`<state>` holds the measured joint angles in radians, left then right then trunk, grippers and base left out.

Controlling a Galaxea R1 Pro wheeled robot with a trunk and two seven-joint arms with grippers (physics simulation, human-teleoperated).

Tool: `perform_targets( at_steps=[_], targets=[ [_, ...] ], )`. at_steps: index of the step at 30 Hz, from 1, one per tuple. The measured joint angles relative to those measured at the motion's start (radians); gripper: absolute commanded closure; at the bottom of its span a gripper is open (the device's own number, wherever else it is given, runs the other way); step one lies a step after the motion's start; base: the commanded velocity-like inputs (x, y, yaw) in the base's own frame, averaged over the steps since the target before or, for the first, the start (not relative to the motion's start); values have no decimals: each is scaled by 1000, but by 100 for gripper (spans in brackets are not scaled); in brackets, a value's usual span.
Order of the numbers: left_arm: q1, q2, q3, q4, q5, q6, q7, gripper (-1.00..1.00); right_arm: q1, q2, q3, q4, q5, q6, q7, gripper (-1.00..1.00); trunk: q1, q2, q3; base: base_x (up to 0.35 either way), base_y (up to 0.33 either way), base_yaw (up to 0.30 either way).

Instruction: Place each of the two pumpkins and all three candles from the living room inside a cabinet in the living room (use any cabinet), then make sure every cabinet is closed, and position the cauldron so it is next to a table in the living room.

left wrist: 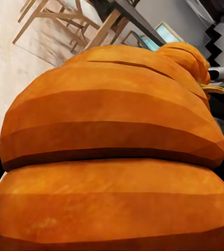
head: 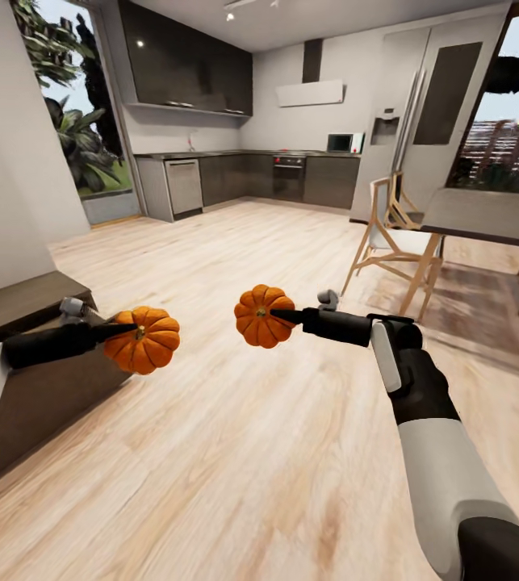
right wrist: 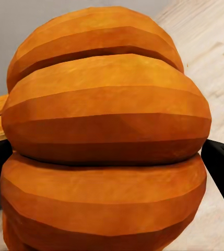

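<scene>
Left gripper [head: 123, 329] pinching left pumpkin [head: 143, 340], held off the floor | right gripper [head: 285, 316] pinching right pumpkin [head: 264, 315], likewise aloft | cabinet [head: 29, 355] near left, just beside left pumpkin; no drawer visibly open | judged: both pumpkins in hand, not stowed; candles, cauldron, closing still to do.

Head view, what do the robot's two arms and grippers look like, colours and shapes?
Both arms are white shells over black joints. The right arm has a white forearm, black wrist and white side panel. Each gripper, left and right, is a black barrel ending in thin black fingers.
</scene>
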<state>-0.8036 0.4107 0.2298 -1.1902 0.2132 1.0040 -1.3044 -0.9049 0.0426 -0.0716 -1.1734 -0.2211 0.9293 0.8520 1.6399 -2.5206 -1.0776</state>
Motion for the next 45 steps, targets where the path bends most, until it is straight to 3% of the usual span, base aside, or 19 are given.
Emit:
perform_targets(
  at_steps=[29,45],
  targets=[
    [0,-1,0,2,0,0,0,100,0,2,0,0,1,0,0,100,0,0,0,311,0,286],
    [0,0,0,2,0,-1,1,100,0,1,0,0,0,0,0,100,0,0,0,97,0,285]
  ],
)
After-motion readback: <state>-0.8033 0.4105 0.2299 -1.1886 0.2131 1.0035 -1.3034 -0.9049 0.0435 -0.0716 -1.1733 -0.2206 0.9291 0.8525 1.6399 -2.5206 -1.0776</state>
